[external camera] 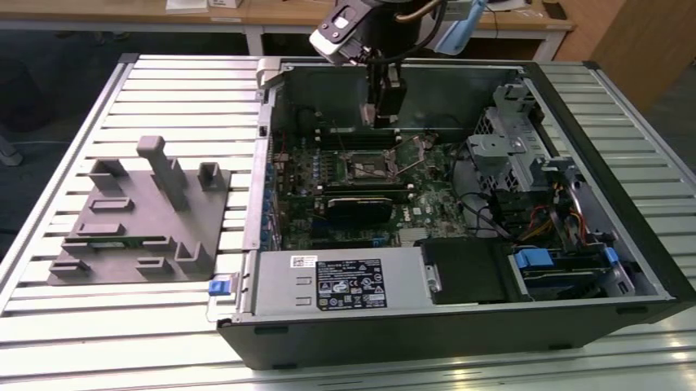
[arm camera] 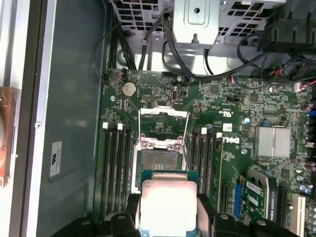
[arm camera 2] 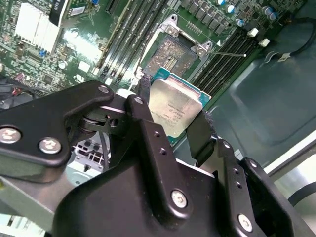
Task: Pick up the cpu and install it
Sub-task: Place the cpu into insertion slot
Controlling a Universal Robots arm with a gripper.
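The tool (arm camera 2: 172, 114) is clamping the cpu (arm camera: 168, 205) by two opposite edges, its fingers (arm camera 2: 200, 138) pressing the sides so the pale metal top is facing the wrist cameras, likely leaving the underside free for seating. It is hanging inside the open computer case (external camera: 457, 336) on the counter (external camera: 109, 326), above the motherboard (arm camera: 222, 98) and near the empty socket (arm camera: 150, 165), whose retaining frame (arm camera: 163, 129) is standing open.
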